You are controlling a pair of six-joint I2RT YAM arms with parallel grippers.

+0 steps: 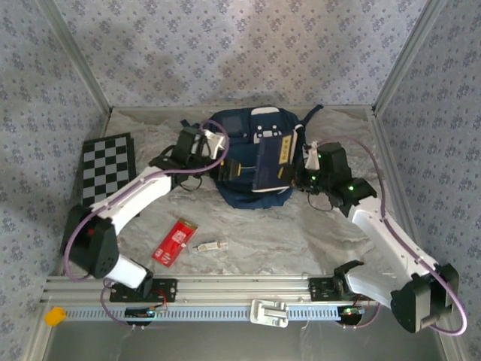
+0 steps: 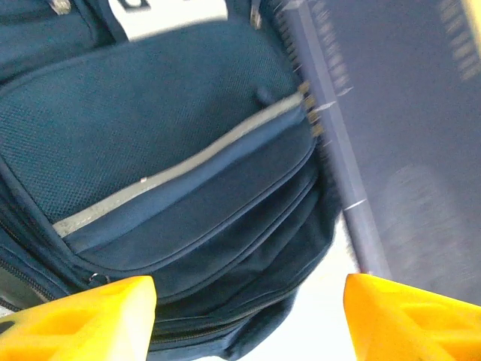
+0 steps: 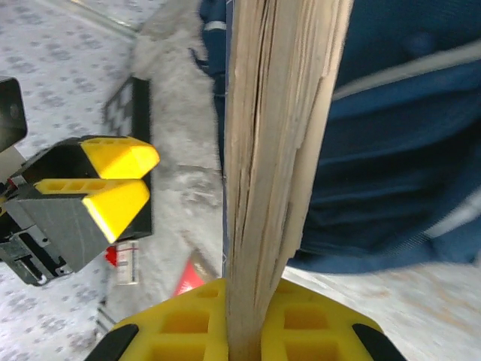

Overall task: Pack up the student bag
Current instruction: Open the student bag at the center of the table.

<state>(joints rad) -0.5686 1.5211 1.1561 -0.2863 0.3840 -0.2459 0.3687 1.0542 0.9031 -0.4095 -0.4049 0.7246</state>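
Navy bag (image 1: pixel 239 169) was seen at the middle of the table's (image 1: pixel 301 233) far edge. A book (image 3: pixel 278 135) was clamped in the right gripper (image 3: pixel 242 301) above it, not yet packed. The left gripper (image 2: pixel 248 312) was spread open. A red packet (image 1: pixel 174 241) lay unpacked by the front edge.

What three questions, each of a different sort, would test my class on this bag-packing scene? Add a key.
1. True or false: the right gripper is shut on a book.
2. Which lies on the table in front of the bag? A: a red packet. B: a mug. C: scissors.
3. In one word, is the left gripper open or shut?

Key: 1 true. 2 A. 3 open.
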